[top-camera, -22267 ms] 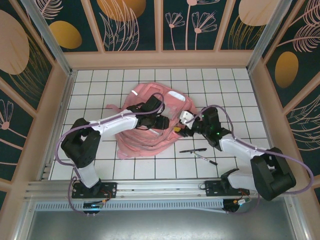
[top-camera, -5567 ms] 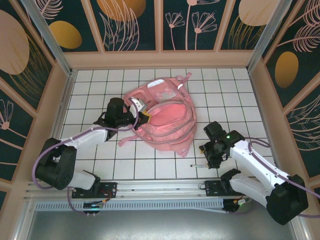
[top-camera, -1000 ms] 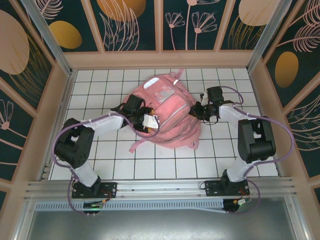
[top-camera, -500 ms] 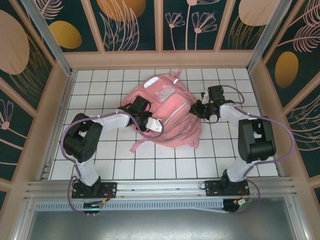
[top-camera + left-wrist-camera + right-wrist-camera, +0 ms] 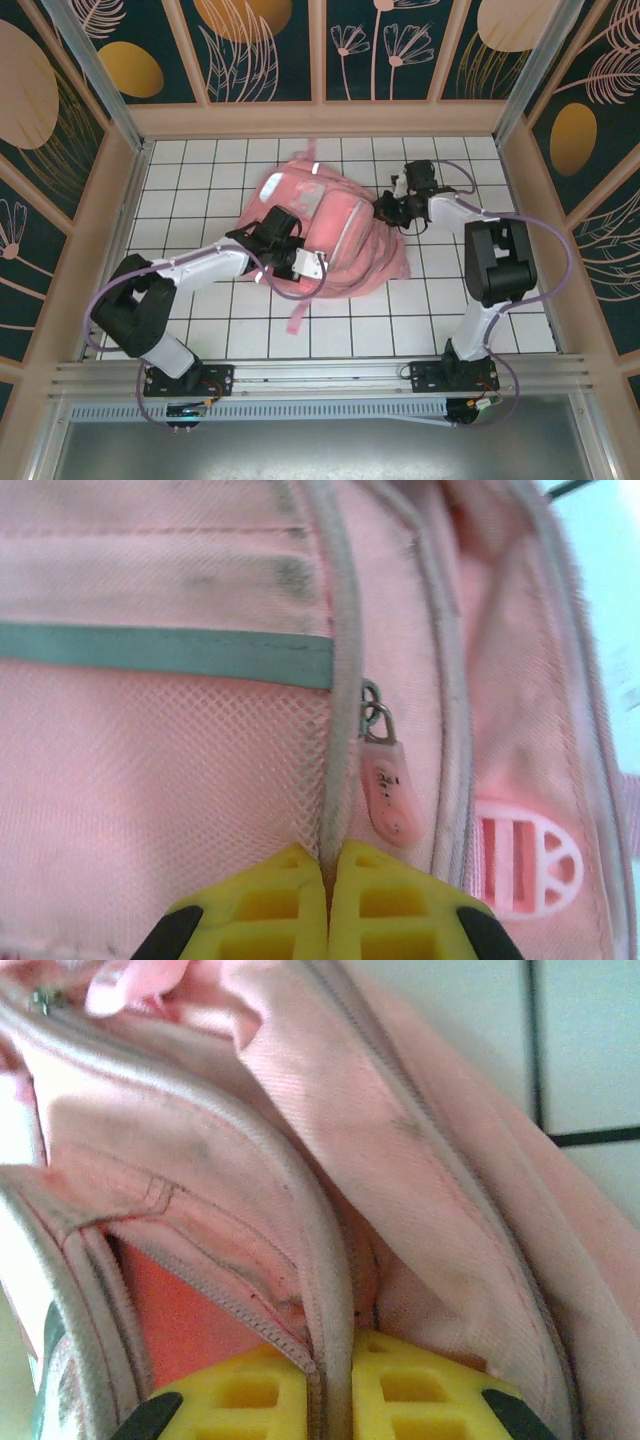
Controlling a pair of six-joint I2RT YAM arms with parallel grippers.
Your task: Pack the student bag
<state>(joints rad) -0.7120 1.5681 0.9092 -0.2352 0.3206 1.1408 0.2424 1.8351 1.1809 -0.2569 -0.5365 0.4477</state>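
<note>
The student bag (image 5: 335, 225), a large pink backpack, lies crumpled in the middle of the white tiled table (image 5: 190, 180). My left gripper (image 5: 303, 263) presses against its near left side. In the left wrist view the yellow fingertips (image 5: 290, 905) of the left gripper (image 5: 328, 880) are shut on a grey piped seam of the bag (image 5: 150, 780), just below a pink zipper pull (image 5: 386, 792). My right gripper (image 5: 388, 208) holds the bag's right side. In the right wrist view this right gripper (image 5: 335, 1385) is shut on the grey zipper edge of the bag (image 5: 400, 1130), beside an open slit.
A loose pink strap (image 5: 301, 314) trails toward the near edge. Wooden walls (image 5: 110, 230) enclose the table on three sides. A metal rail (image 5: 320, 372) runs along the front. Bare tiles (image 5: 330, 330) lie near the arm bases.
My left gripper has shut on the bag's seam and drawn nearer. The right gripper has moved back and left with the bag's edge. The bag has turned and shifted.
</note>
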